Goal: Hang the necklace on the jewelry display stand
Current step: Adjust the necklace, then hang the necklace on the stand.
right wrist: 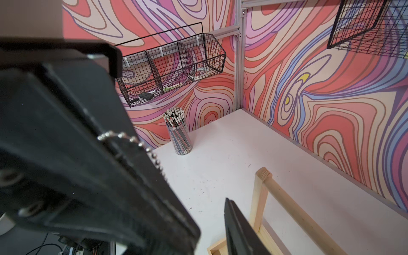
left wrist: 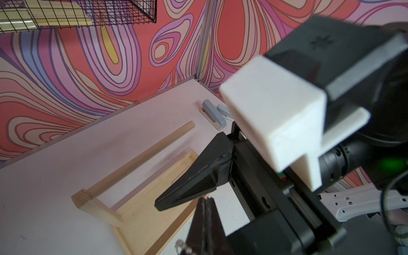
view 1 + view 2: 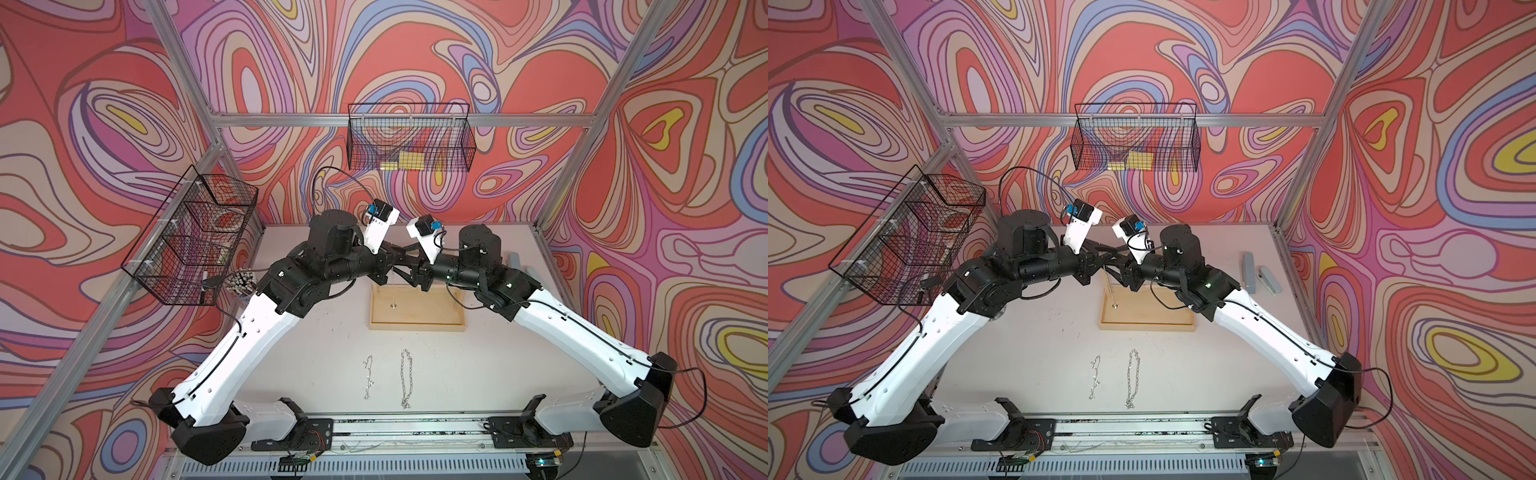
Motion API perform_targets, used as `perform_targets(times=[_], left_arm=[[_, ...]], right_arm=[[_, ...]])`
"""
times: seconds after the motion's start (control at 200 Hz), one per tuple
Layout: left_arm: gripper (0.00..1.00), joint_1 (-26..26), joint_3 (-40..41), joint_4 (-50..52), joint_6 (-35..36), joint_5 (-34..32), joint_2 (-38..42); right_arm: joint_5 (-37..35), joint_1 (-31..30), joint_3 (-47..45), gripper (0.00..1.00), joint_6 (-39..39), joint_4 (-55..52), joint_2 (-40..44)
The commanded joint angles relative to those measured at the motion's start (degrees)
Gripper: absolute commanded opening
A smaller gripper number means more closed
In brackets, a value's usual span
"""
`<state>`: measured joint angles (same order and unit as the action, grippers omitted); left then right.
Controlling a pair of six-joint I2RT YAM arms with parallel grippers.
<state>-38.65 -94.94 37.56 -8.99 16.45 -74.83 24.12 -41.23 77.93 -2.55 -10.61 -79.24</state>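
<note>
The left gripper [image 2: 204, 199] is clamped on a necklace [image 3: 393, 291], which dangles below it over the stand [image 3: 417, 322]. The right gripper [image 2: 163, 204], fingers apart, meets it tip to tip.

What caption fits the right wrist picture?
A bead chain lies over the left pincer, above the wooden stand and near a pencil cup.

Jewelry display stand [image 3: 417, 322] behind two chains [image 3: 405, 378] on table [image 3: 332, 353]
</note>
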Motion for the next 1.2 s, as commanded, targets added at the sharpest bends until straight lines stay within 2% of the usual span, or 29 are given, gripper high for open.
perform_targets(times=[0.0,0.135,0.361,0.446,0.581,0.791,0.996,1.197], left_arm=[[0.0,-0.1,-0.9,0.6,0.7,0.4,0.7],[0.0,-0.1,-0.7,0.6,0.9,0.6,0.9],[0.0,-0.1,-0.6,0.6,1.0,0.7,1.0],[0.0,-0.1,-0.3,0.6,0.9,0.7,1.0],[0.0,-0.1,1.5,-0.7,0.7,0.7,1.3],[0.0,-0.1,3.1,-4.2,-0.9,1.5,-1.1],[0.0,-0.1,3.6,-8.8,-2.3,3.1,-4.3],[0.0,-0.1,-0.4,-11.6,-2.5,5.7,-10.5]], right_arm=[[1.1,-0.2,-1.1,0.44,-1.0,2.9,-1.9],[1.0,-0.1,-2.5,0.32,-2.0,6.1,-2.6],[-0.4,-0.1,-2.8,0.0,-2.1,6.2,-4.0],[-2.6,-0.2,-2.9,0.0,-0.9,5.2,-2.9],[-9.9,0.2,-2.0,0.0,3.2,1.0,-1.0],[-16.6,1.0,1.2,0.0,6.1,-2.7,-2.4],[-16.5,7.4,0.6,0.0,5.2,-0.3,-1.5],[-18.6,10.5,1.8,0.0,6.1,1.3,-3.2]])
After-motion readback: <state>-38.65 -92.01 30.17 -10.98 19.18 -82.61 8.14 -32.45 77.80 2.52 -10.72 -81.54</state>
